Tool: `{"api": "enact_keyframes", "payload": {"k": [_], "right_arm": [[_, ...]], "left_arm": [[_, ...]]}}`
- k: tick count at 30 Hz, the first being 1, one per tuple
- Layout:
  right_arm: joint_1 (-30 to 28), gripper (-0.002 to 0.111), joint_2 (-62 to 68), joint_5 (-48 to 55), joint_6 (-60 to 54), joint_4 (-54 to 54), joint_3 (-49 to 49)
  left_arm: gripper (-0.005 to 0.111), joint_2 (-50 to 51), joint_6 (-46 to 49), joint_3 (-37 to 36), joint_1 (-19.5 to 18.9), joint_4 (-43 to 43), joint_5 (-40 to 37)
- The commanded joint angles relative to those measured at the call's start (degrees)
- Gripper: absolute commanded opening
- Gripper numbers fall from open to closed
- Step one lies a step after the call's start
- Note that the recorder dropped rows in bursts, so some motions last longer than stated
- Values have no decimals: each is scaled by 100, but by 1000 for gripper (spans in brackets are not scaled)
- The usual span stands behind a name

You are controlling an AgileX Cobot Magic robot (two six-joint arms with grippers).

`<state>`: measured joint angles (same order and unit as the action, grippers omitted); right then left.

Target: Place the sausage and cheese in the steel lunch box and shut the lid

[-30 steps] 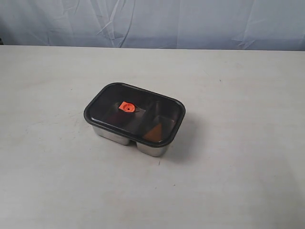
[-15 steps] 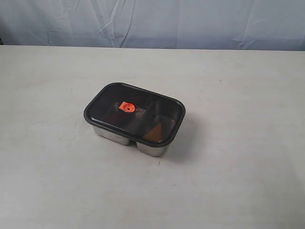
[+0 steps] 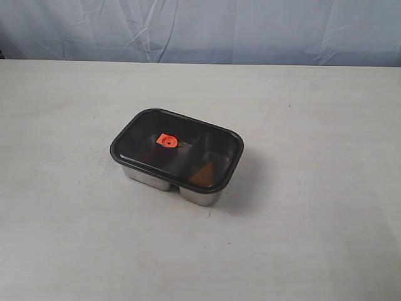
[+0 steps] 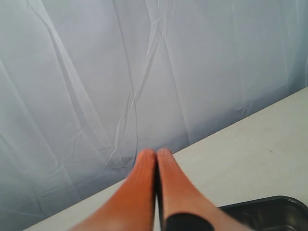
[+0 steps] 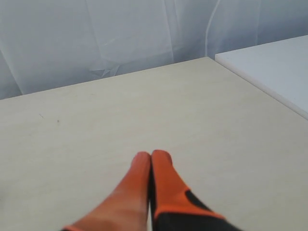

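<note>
In the left wrist view, the left fingers (image 4: 152, 161) are seen pressed flat against each other, orange tips touching, with nothing held between them. They are raised above the pale surface (image 4: 260, 154) and pointed toward a wrinkled blue-grey cloth (image 4: 96, 72). A dark rounded corner of the lid (image 4: 269, 211) is caught at the lower right of that frame.

In the exterior view, the steel lunch box (image 3: 202, 197) is set near the middle of the surface (image 3: 313, 244), turned at a slight angle. It is covered by the dark see-through lid (image 3: 139, 142), which is seated on the rim all the way round. An orange valve (image 3: 166, 141) is seen on the lid, left of its centre. Through the tinted plastic a divider (image 3: 191, 157) can be made out, splitting the box into a larger left compartment and a smaller right one. In the left compartment only a dim reddish patch is visible under the valve, so the sausage cannot be clearly identified there. The cheese (image 3: 203, 170) is seen as an orange wedge in the right compartment, toward its lower end.

In the right wrist view, the right fingers (image 5: 147, 163) are likewise closed tip to tip on nothing, held over bare surface (image 5: 96, 125). A white panel (image 5: 274, 72) is seen at the upper right of that frame.
</note>
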<state>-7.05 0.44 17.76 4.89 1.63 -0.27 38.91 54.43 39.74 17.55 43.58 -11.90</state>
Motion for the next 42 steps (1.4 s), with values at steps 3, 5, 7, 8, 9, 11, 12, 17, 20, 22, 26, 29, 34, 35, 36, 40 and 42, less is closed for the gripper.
{"api": "enact_keyframes", "payload": {"k": [3,5,7,8,9,11,12,17,20,22,26,29,34,35,36,40,42], "right_arm": [[-28,-1,-44,-21,-44,1,27],[-28,-1,-44,-21,-44,1,27],[-28,-1,-44,-20,-34,1,27],[-28,-1,-44,-9,-34,1,27],[-28,-1,-44,-9,-34,1,27],[-28,-1,-44,-9,-34,1,27],[-28,-1,-44,-9,-34,1,27],[-28,-1,-44,-9,-34,1,27],[-28,-1,-44,-9,-34,1,27],[-28,-1,-44,-9,-34,1,27],[-28,-1,-44,-9,-34,1,27],[-28,-1,-44,-9,-34,1,27],[-28,-1,-44,-9,-34,1,27],[-28,-1,-44,-9,-34,1,27],[-28,-1,-44,-9,-34,1,27],[-28,-1,-44,-10,-23,1,27],[-28,-1,-44,-23,-23,1,27]], "left_arm": [[0,-27,-29,-25,14,-19,18],[0,-27,17,-25,14,-88,16],[0,-36,341,-40,14,-527,196],[0,-63,355,-51,14,-617,312],[0,-86,342,-65,14,-600,336],[0,-86,330,-161,14,-643,352],[0,-86,311,-248,14,-874,381],[0,-267,-1704,-991,14,-2228,17],[0,-524,-2878,-1699,-50,-2358,183],[0,-770,-3425,-2158,-140,-2358,157],[0,-1306,-3998,-2800,-421,-2358,131],[0,-1721,-4084,-3068,-735,-2358,131],[0,-2468,-4461,-3467,-1297,-2358,106],[0,-2586,-4539,-3528,-1395,-2373,82],[0,-2761,-4564,-3617,-1484,-2382,52],[0,-3245,-4855,-3839,-1757,-2418,-307],[0,-3482,-4957,-3911,-1849,-2418,-614]]}}
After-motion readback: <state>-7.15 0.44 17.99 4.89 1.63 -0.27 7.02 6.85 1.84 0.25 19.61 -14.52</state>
